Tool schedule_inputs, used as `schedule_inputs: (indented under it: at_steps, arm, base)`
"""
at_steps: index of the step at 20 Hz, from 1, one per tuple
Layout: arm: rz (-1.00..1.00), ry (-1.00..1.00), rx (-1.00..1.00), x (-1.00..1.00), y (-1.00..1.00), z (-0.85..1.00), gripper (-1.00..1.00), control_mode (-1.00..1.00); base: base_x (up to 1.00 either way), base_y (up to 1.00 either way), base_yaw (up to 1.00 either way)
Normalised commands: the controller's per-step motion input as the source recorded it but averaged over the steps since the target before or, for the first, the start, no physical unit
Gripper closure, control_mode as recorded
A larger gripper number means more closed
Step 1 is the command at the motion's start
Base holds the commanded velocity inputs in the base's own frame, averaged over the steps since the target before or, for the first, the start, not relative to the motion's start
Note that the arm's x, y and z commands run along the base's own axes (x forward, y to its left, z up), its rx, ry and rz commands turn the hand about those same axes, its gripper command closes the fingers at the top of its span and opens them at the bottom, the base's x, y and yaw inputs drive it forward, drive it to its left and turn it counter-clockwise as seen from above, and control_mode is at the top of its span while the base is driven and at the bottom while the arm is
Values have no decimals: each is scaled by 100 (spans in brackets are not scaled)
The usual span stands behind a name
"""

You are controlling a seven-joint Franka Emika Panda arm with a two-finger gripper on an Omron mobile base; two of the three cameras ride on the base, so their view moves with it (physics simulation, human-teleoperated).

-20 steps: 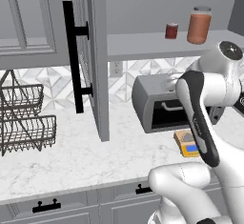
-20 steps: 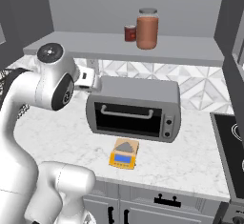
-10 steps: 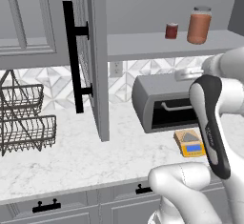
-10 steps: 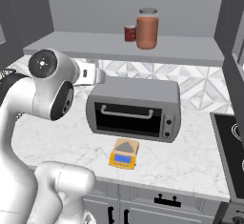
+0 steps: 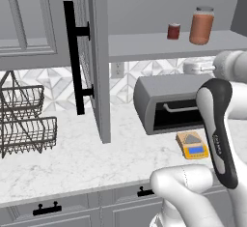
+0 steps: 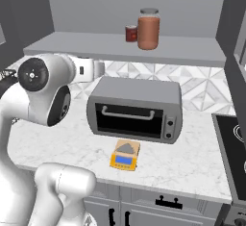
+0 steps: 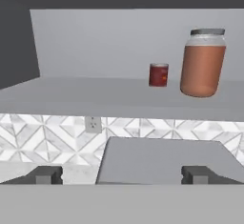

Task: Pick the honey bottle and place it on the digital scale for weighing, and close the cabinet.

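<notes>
**Honey bottle untouched on cabinet shelf; hand open, not yet at it**

Honey bottle point(image 7: 202, 63) stands upright on the cabinet shelf point(image 7: 95, 92), grey lid up, long axis vertical. It is round, so no facing side can be told. A smaller dark-red can point(image 7: 158, 74) sits just beside it, further back on the shelf, apart from it.

Hand point(image 7: 121, 174): fingertips spread wide at the bottom of the hand view, nothing between them. It sits below shelf level, in front of the toaster oven point(image 6: 136, 108), looking up and across at the bottle, well apart from it.

Digital scale point(image 6: 125, 155) lies on the table point(image 6: 192, 157) just in front of the toaster oven, plate bare.

Cabinet door point(image 5: 94, 57) stands swung out toward the camera, black bar handle point(image 5: 72, 57) facing left.

Progress, as judged: nothing done. Left: reach up to the shelf, grasp the bottle, carry it down to the scale, set it upright on the plate, then push the door shut. The can's nearness leaves little room on that side for a finger.
</notes>
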Motion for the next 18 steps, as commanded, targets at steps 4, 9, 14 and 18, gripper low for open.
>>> schedule_inputs:
  at_steps: [4,9,14,18]
  arm:
    - [-3,-20,0,-10,-25,43,-100,-100]
    - [-4,-6,1,-11,-30,50,-100,-100]
    - [-2,-4,0,-19,-39,41,-100,-100]
    - [0,0,2,-13,-42,18,-100,-100]
  base:
    - [0,0,0]
    - [0,0,0]
    - [0,0,0]
    - [0,0,0]
